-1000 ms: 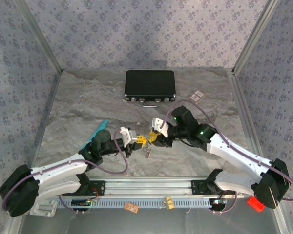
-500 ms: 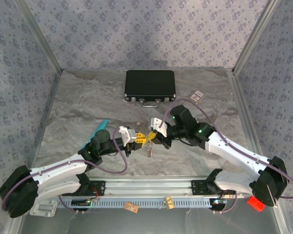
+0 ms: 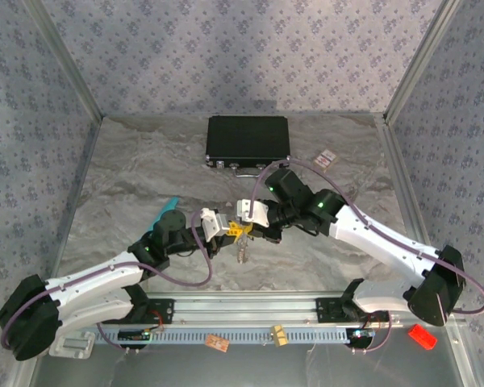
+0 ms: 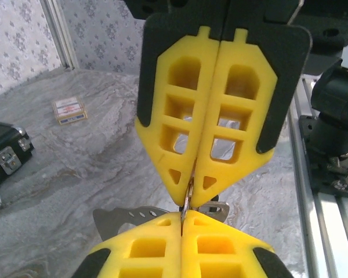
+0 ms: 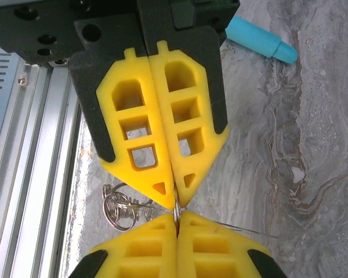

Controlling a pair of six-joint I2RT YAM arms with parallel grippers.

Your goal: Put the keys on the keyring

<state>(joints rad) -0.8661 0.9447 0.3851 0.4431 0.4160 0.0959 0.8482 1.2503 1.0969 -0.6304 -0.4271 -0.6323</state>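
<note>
My two grippers meet tip to tip above the middle of the table. The keyring (image 4: 187, 204) shows edge-on as a thin silvery wire loop, pinched between both pairs of yellow fingers. My left gripper (image 4: 182, 219) is shut on it from below in its wrist view, and the right gripper (image 4: 192, 194) is shut on it from above. In the right wrist view my right gripper (image 5: 177, 220) faces the left gripper (image 5: 177, 200) over the same ring (image 5: 177, 209). A flat silvery key blade (image 4: 124, 215) with small holes hangs behind the tips. From above, the keys (image 3: 242, 252) dangle under the joined grippers.
A bunch of small wire rings (image 5: 119, 207) hangs beside the fingers. A turquoise stick (image 3: 166, 208) lies left of the left arm. A black case (image 3: 248, 143) sits at the back, with a small card packet (image 3: 326, 158) to its right. The aluminium rail (image 3: 250, 310) runs along the near edge.
The right arm has swung left and its elbow has moved toward the case. The point where the grippers meet has stayed about where it was. The hanging keys stayed with it.
</note>
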